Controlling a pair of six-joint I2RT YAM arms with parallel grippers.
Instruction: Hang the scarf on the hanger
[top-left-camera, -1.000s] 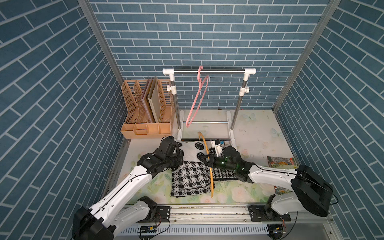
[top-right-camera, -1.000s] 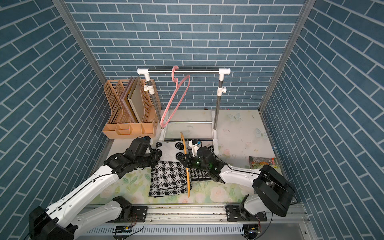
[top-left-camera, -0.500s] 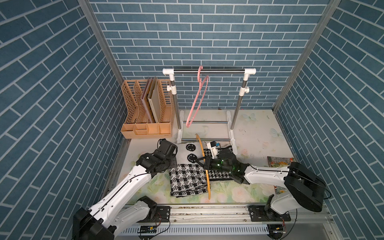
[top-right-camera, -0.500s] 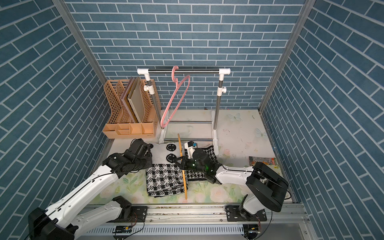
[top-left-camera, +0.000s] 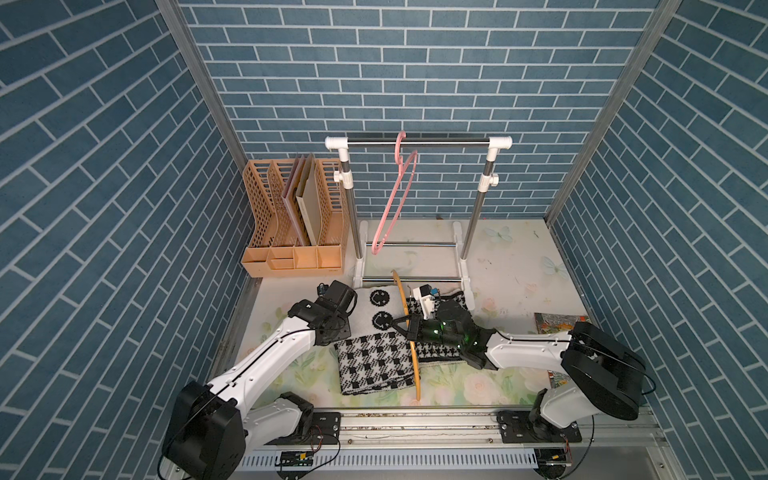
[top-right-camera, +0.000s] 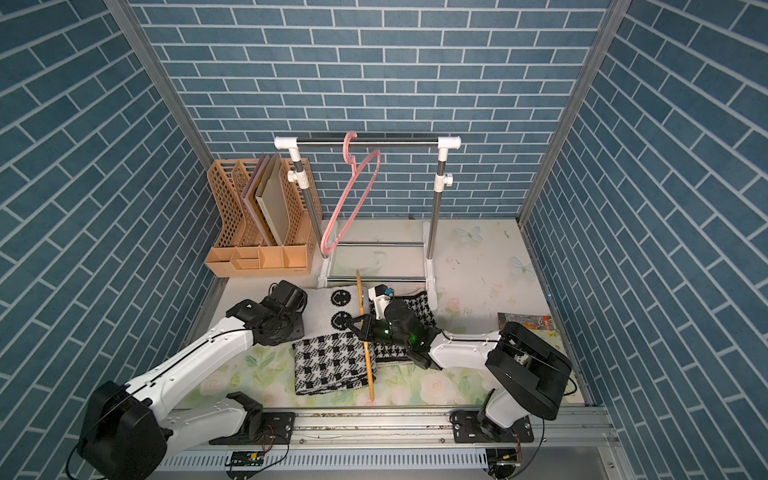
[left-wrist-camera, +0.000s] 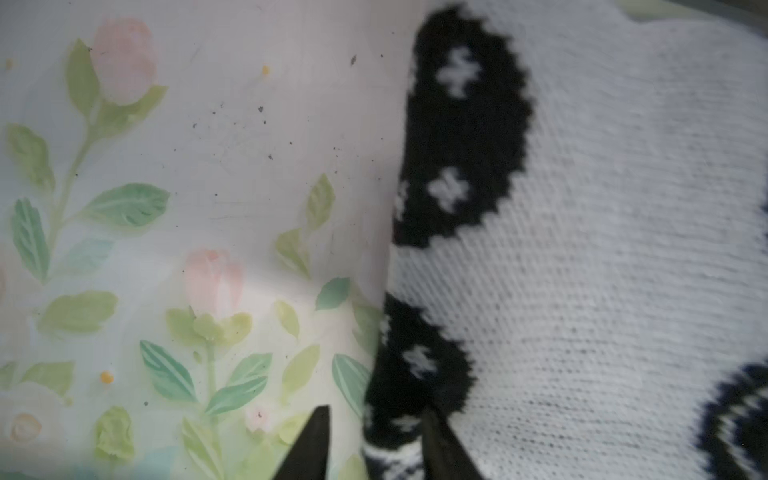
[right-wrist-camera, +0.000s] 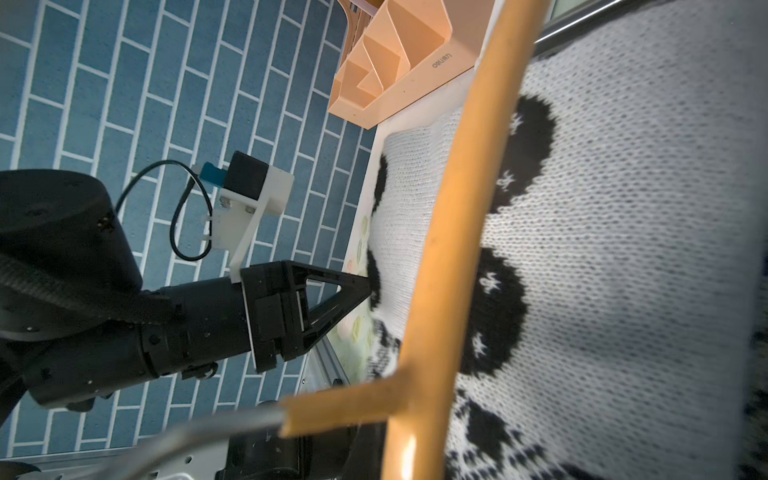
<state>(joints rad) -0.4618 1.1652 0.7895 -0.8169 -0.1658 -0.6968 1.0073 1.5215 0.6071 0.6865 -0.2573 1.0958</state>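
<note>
One rack base (top-left-camera: 432, 277) prob. touching scarf (top-left-camera: 374, 361); organizer (top-left-camera: 291, 259) nr.

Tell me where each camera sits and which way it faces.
Both top views: high above the front rail, facing down toward the back wall; left arm, right arm, rack, scarf, yellow hanger show.
Left wrist: on the left arm, facing down at the scarf's edge and floral mat; of the robot, only the left gripper shows.
Right wrist: on the right arm, facing along the yellow hanger toward the left gripper and organizer.
Shared: both wrist views show the left gripper and scarf.
</note>
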